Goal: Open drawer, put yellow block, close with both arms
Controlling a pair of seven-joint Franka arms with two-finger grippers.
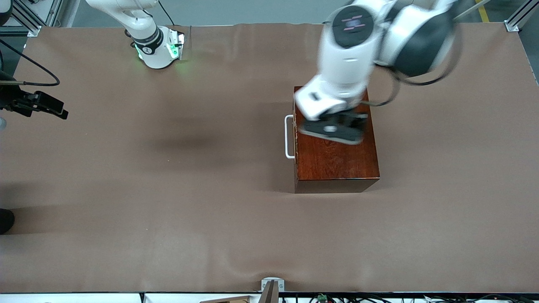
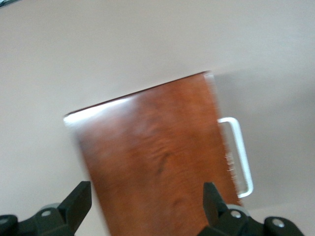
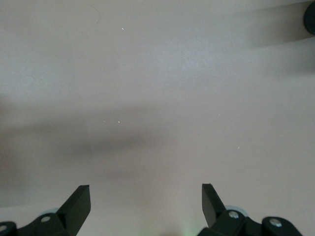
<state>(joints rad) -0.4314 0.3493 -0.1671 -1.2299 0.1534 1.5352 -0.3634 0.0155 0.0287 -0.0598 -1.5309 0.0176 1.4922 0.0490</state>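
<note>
While the left arm reaches in from its base, the front view shows the left gripper (image 1: 334, 128) in the air over the top of the dark reddish-brown wooden box (image 1: 337, 158), which stands on the brown table (image 1: 168, 210) toward the left arm's end. The drawer is pushed in, and its white handle (image 1: 289, 137) sticks out toward the right arm's end. In the left wrist view, the left gripper's fingers (image 2: 78, 201) stand wide apart above the box top, holding nothing. In the right wrist view, the right gripper (image 3: 146, 204) is wide open and empty over bare table. The yellow block shows in no view.
</note>
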